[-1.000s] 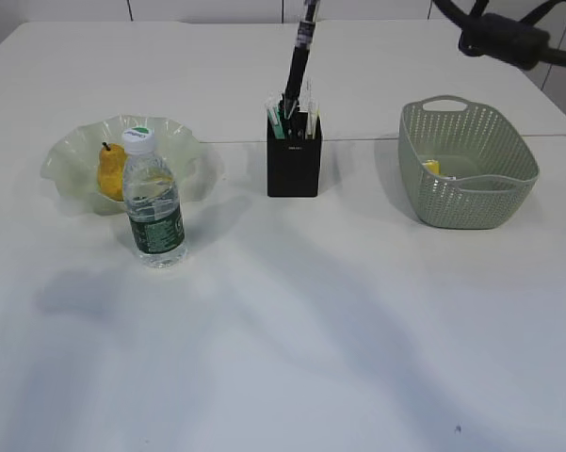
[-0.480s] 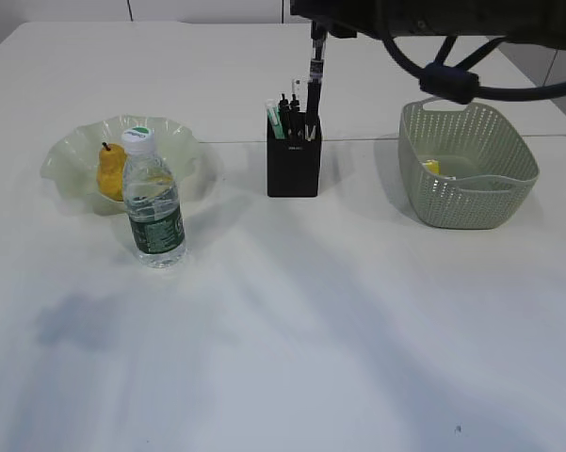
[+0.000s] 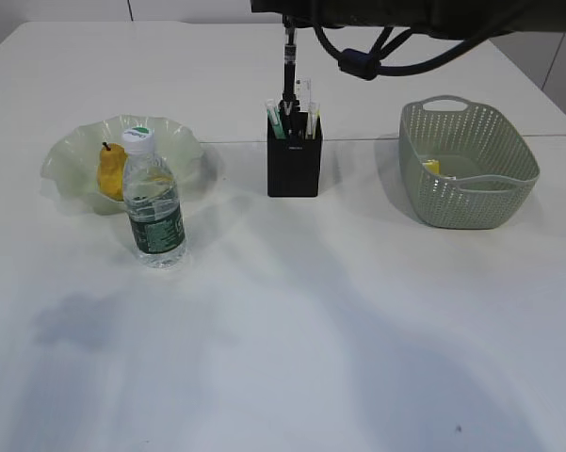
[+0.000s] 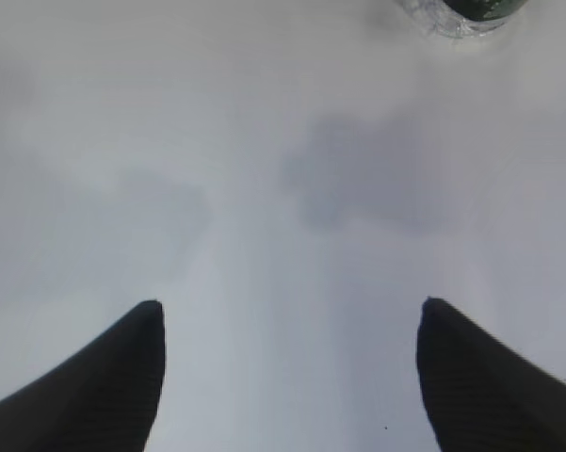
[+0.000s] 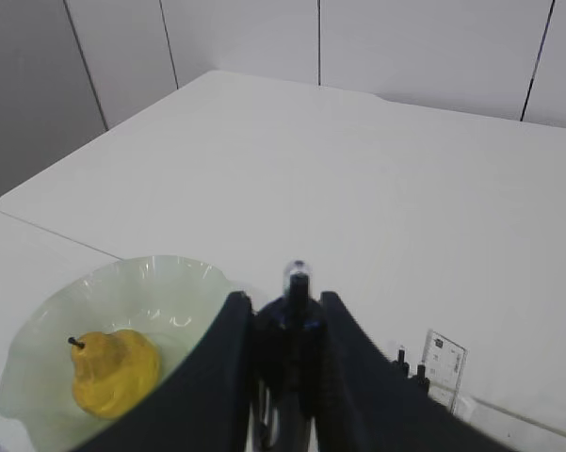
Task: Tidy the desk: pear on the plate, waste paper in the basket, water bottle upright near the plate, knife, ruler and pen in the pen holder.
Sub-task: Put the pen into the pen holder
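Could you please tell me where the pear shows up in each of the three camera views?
Exterior view: the pear lies on the plate, left of centre, behind the water bottle.
Left wrist view: not in it.
Right wrist view: lower left, on the plate, left of the right hand shut on the pen.
Shared landmark: the plate.

No text, brand or number can be read. A dark green label is wrapped around the water bottle (image 3: 154, 212), but its print is too small to be made out. Faint markings are seen on the clear ruler (image 5: 441, 362), also too blurred to be read.
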### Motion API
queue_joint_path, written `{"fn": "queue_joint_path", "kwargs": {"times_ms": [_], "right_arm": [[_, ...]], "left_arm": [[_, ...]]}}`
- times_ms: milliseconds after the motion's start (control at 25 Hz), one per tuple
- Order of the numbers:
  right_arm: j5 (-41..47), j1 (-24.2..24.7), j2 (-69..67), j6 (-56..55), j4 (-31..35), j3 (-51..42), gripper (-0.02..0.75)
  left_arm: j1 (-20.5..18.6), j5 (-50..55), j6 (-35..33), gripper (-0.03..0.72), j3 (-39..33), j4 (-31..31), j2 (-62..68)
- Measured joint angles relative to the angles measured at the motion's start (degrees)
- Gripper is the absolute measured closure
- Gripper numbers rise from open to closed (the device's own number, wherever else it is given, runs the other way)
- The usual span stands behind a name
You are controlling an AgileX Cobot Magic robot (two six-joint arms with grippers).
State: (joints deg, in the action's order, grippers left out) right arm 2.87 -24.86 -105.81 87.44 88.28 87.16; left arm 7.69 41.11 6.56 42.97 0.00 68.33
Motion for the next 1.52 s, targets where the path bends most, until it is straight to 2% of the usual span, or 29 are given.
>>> {"fn": "queue_joint_path", "kwargs": {"times_ms": [160,520,1000,1520], "right_arm": [[-0.37,1.13,-4.41,0.13,2.59,4.14,0.617],[3.21,7.8,-10.37,0.5,7.74,9.03,0.617],[5.54,8.03,-18.26,7.43,8.29,14.62,0.617],[7.34,8.03,-23.45,7.88,9.18,20.11,0.617]], "left_arm": [[0.0,0.12,-0.04,0.096,0.0,0.0,0.0],[0.0,0.12,-0.04,0.096,0.0,0.68,0.0],[0.0,0.12,-0.04,0.097,0.0,0.68,0.0],[0.0,0.12,-0.04,0.097,0.0,0.82,0.0]]}}
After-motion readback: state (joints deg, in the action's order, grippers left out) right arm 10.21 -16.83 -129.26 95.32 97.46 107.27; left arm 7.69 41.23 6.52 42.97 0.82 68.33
